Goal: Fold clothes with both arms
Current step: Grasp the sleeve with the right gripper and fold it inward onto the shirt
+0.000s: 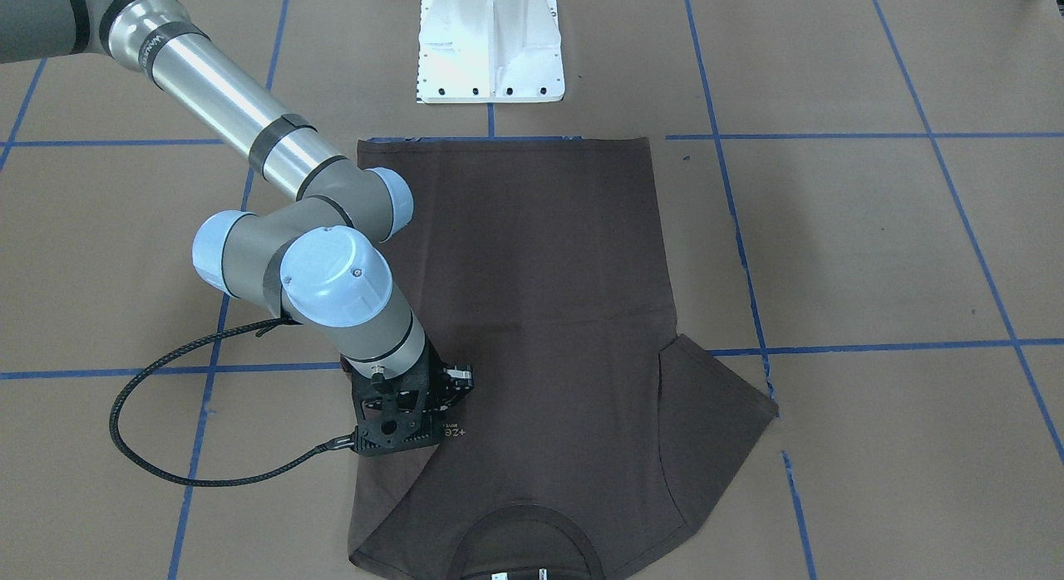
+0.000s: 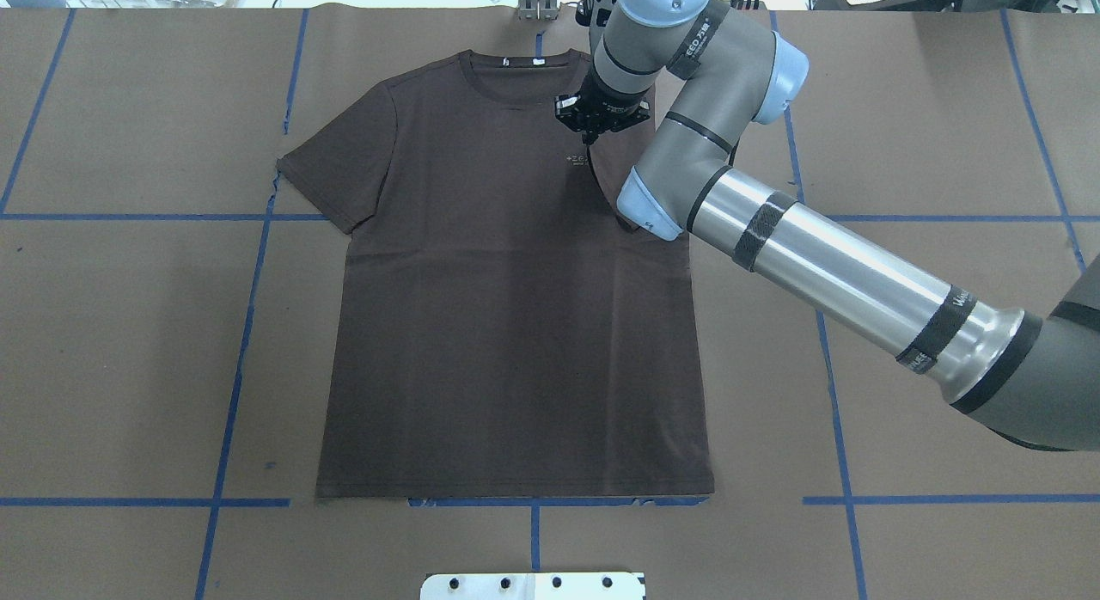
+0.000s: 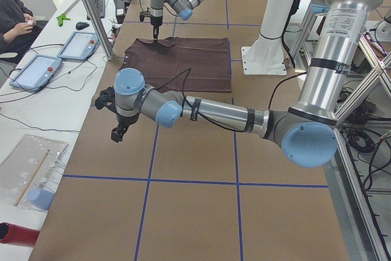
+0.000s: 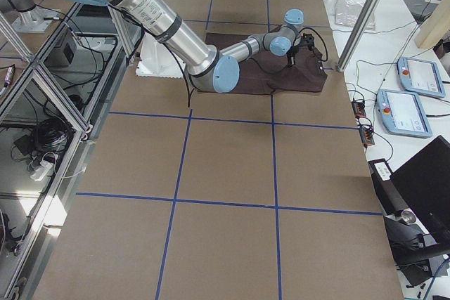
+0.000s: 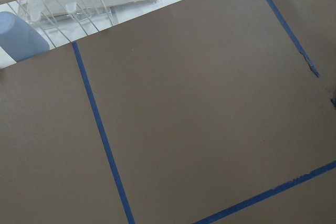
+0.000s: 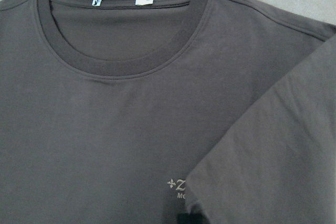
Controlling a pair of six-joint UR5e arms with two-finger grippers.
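The dark brown T-shirt point(image 2: 507, 325) lies flat on the table, front up, collar point(image 6: 121, 61) away from the robot's base. Its sleeve point(image 6: 273, 145) on my right arm's side is folded in over the chest, and its corner reaches the pale logo point(image 6: 178, 184). My right gripper point(image 2: 590, 138) points down at that corner, fingers together, apparently shut on the sleeve's edge. The other sleeve point(image 2: 331, 174) lies spread out. My left gripper point(image 3: 116, 136) hangs over bare table far from the shirt. I cannot tell whether it is open or shut.
The white pedestal base point(image 1: 490, 48) stands just beyond the shirt's hem. Blue tape lines point(image 2: 249, 308) grid the brown table cover. Tablets point(image 3: 36, 68) and a seated person point(image 3: 15, 19) are along the far side. A clear tray with a blue cup point(image 5: 18, 35) sits off the table's left end.
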